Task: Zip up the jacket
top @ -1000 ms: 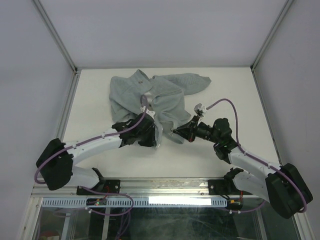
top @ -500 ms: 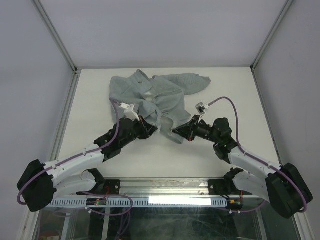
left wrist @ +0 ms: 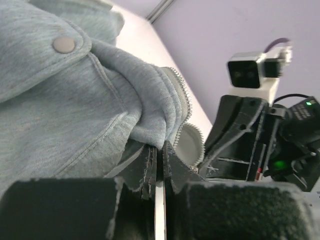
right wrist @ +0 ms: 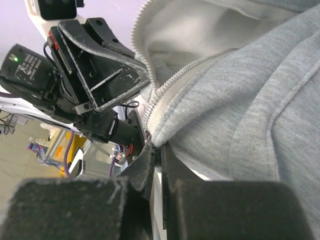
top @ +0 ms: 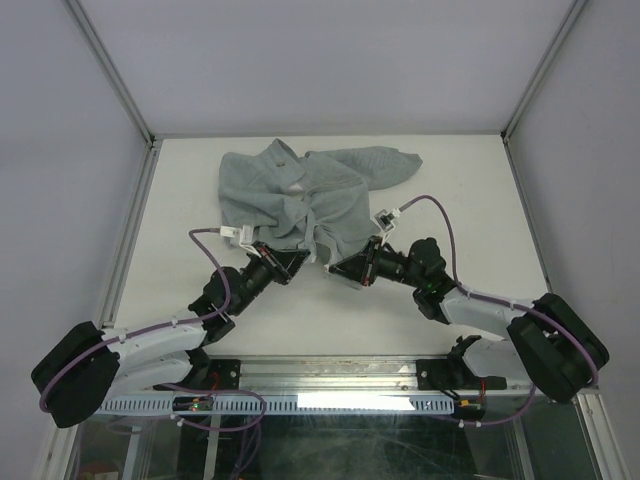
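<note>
Both arms are locked onto the jacket (top: pixel 300 190), which lies rumpled on the far middle of the table (top: pixel 460 210), collar away from the bases. The left gripper (top: pixel 287 262) is clamped tight on the near hem at one front edge, and the right gripper (top: pixel 343 268) is pinched hard on the opposite hem corner. They sit just beside each other, equally near. The line that matters is the zipper teeth (right wrist: pixel 192 65), which run from those two held corners away toward the collar, so the garment stretches out beyond both hands. From here that looks like lining up the bottom ends, though I can't pick out the pull. Compared with a second ago, the left arm has lifted its gripper higher, the right gripper has slid leftward, and the gap between the pinched corners has narrowed.
</note>
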Robot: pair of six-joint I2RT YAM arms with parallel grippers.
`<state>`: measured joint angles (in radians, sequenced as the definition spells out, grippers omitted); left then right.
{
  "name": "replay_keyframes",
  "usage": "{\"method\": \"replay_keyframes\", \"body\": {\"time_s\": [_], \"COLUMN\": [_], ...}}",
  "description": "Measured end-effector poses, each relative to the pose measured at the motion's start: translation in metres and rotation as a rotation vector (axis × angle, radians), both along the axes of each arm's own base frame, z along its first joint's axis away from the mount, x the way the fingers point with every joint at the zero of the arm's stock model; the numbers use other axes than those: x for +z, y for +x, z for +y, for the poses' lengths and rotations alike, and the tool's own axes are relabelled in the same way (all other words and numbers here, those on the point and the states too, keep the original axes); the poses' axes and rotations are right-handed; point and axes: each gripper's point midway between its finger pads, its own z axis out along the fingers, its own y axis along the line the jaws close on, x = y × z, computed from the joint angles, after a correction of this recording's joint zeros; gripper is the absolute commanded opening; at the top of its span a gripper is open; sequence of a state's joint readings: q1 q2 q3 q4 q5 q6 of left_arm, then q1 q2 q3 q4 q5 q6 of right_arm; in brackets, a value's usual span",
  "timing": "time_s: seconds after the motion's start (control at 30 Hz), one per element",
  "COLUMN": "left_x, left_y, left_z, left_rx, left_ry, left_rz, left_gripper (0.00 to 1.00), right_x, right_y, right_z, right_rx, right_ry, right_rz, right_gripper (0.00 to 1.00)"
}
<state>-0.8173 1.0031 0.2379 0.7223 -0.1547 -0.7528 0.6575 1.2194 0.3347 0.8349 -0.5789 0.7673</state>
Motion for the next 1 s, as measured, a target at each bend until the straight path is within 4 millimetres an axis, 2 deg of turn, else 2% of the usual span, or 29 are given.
{"method": "replay_keyframes", "body": {"time_s": [0.4,0.57,1.0], "left_x": [0.051,0.058,0.059], "left_y": [-0.011,-0.013,-0.019], "left_z": [0.003,0.001,-0.006], "left_rx": [-0.031,-0.041,-0.069], "left_ry": [-0.113,-0.109,-0.091], "left_rz": [-0.289,-0.35,-0.394], "left_gripper": [0.0,0.0,0.0], "right_x": [0.014,0.019,0.035], "right_y": [-0.002,-0.003,-0.001], "right_z": [0.009,0.01,0.012], "right_rx": [0.011,0.013,-0.003], "right_ry": [0.065,0.082,0.133], "right_rz": [-0.009,-0.023,-0.077], "right_gripper": [0.0,0.0,0.0]}}
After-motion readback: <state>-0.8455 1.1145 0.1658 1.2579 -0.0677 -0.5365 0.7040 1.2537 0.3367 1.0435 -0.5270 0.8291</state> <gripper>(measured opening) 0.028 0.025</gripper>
